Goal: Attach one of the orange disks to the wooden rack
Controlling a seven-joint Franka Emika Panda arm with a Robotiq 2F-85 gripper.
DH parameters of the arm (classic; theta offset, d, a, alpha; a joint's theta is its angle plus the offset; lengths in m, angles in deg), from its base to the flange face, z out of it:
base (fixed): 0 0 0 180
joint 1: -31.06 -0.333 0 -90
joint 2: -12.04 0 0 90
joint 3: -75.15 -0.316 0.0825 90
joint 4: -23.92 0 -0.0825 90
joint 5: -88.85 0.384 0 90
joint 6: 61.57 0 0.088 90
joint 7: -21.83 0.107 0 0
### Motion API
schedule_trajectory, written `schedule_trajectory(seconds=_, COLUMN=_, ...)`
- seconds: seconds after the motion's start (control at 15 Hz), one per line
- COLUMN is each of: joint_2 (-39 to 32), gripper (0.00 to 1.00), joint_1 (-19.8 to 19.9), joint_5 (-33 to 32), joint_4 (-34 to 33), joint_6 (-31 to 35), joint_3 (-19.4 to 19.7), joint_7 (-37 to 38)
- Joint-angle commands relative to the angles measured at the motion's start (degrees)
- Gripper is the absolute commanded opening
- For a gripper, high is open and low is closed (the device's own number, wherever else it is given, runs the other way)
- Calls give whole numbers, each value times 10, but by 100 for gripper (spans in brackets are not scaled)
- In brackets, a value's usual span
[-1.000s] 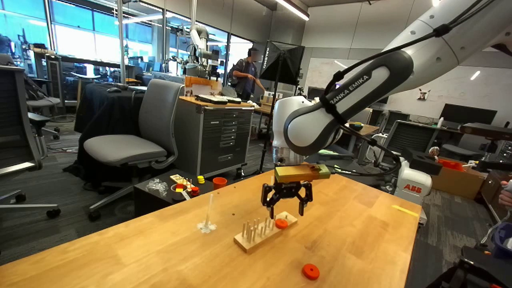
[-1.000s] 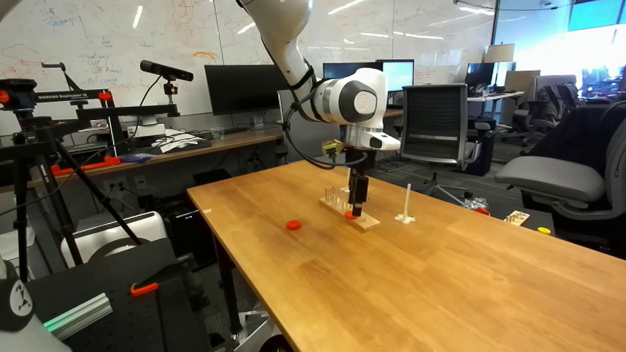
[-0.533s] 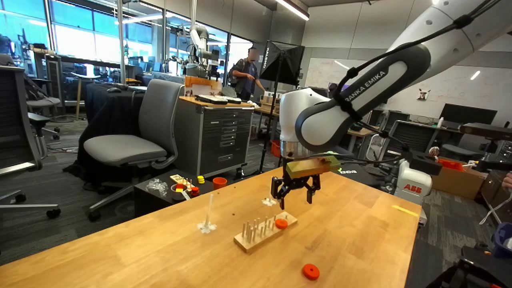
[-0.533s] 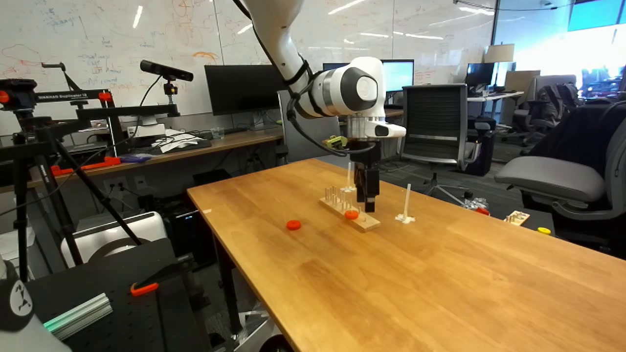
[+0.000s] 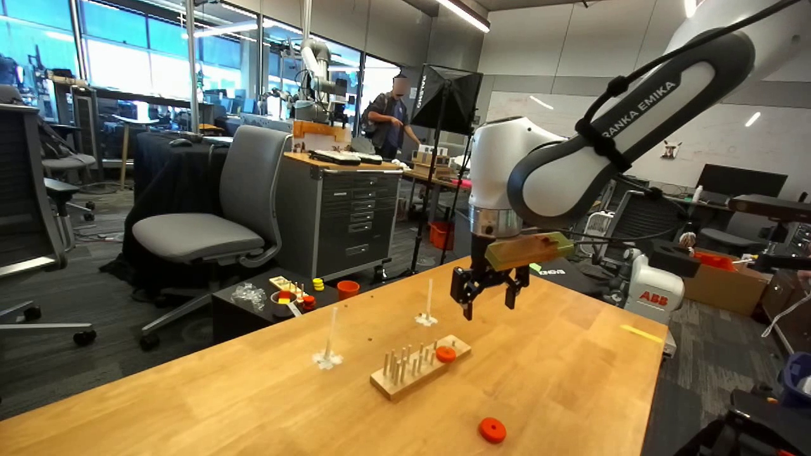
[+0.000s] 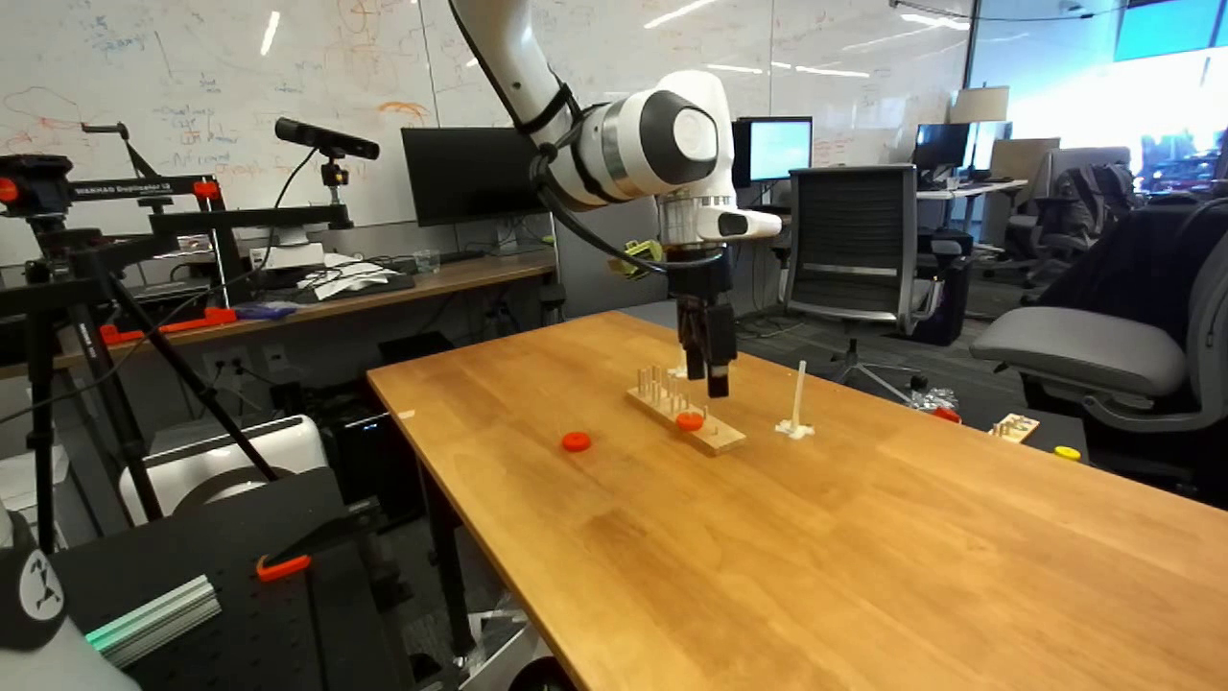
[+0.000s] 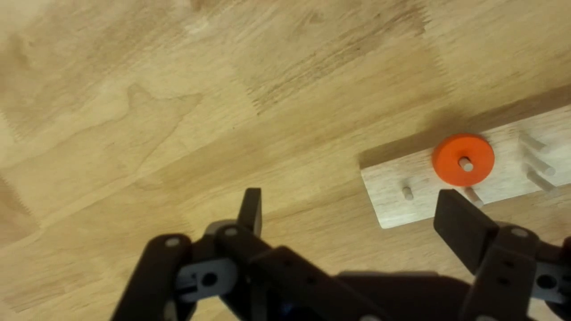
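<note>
1. Wrist view: the gripper (image 7: 348, 209) has its jaws spread wide, with table (image 7: 178, 133) and one end of the rack (image 7: 390, 211) showing in the gap.
2. That end, with its lone end peg (image 7: 407, 193), falls between the fingertips (image 7: 455, 218) as seen here, nearer the one at right, which covers a bit of the rack's edge.
3. Just above that fingertip in the same view is the racked disk (image 7: 447, 167), sitting around a peg (image 7: 466, 165) whose top shows through the hole; whether it lies quite flat I cannot tell.
4. In an exterior view the gripper (image 5: 489, 311) hangs clear of the table, higher than the rack, and appears beyond its disk-bearing end; the racked disk is below and to the left of the jaws.
5. In an exterior view the racked disk (image 6: 685, 422) shows below the fingertips, slightly to their left and apart from them.
6. In both exterior views the loose disk (image 5: 486, 434) lies flat on the table, away from the rack and well apart from the gripper.
7. Two upright rods (image 5: 331, 334) stand on the table near the rack.
</note>
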Motion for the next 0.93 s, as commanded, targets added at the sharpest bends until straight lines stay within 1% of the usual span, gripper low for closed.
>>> schedule_trajectory(seconds=0.0, joint_2=71, gripper=100, joint_1=-4, joint_5=-29, joint_4=78, joint_6=32, joint_3=-1, joint_7=-4)
schedule_trajectory(seconds=0.13, joint_2=95, gripper=100, joint_1=-4, joint_5=-40, joint_4=102, joint_6=34, joint_3=-3, joint_7=-3)
schedule_trajectory(seconds=0.2, joint_2=105, gripper=100, joint_1=-4, joint_5=-42, joint_4=108, joint_6=20, joint_3=-5, joint_7=-1)
schedule_trajectory(seconds=0.27, joint_2=60, gripper=100, joint_1=5, joint_5=-30, joint_4=66, joint_6=18, joint_3=-9, joint_7=1)
schedule_trajectory(seconds=0.87, joint_2=58, gripper=100, joint_1=5, joint_5=-31, joint_4=70, joint_6=18, joint_3=-9, joint_7=1)
